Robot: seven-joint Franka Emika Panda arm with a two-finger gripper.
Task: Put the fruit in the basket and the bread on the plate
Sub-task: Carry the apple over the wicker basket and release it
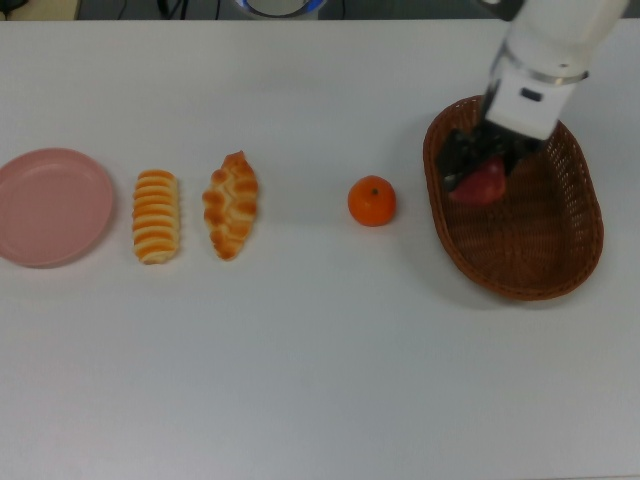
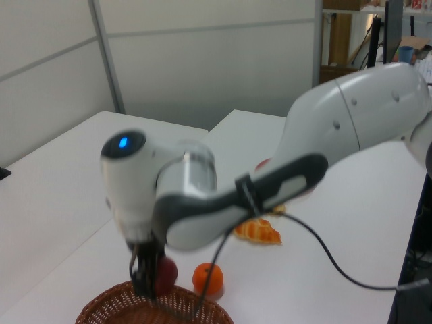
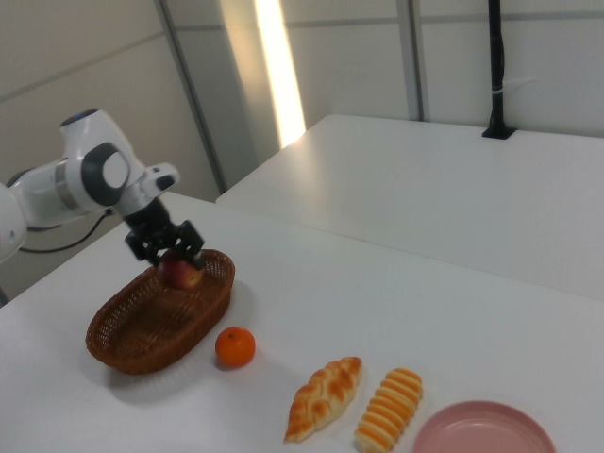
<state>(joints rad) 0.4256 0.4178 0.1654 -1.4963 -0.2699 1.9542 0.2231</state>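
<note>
Wicker below, and the gripper [image 1: 478, 172] hangs over the basket [image 1: 560, 250] with its fingers clamped on the apple [image 3: 178, 274], held just above the weave near one end. Best play: lower it close to the floor, then let go, so it settles rather than rolls. The tangerine [image 1: 372, 200] waits on the table beside the basket. No readable writing anywhere.

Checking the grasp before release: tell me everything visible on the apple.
The apple is round, dark red with a paler patch, smooth-skinned. The pincer grips it from above, dark fingers on opposite sides. It hangs above the basket, near the rim at the top view's left, not resting on the weave. Nothing else touches it.
</note>
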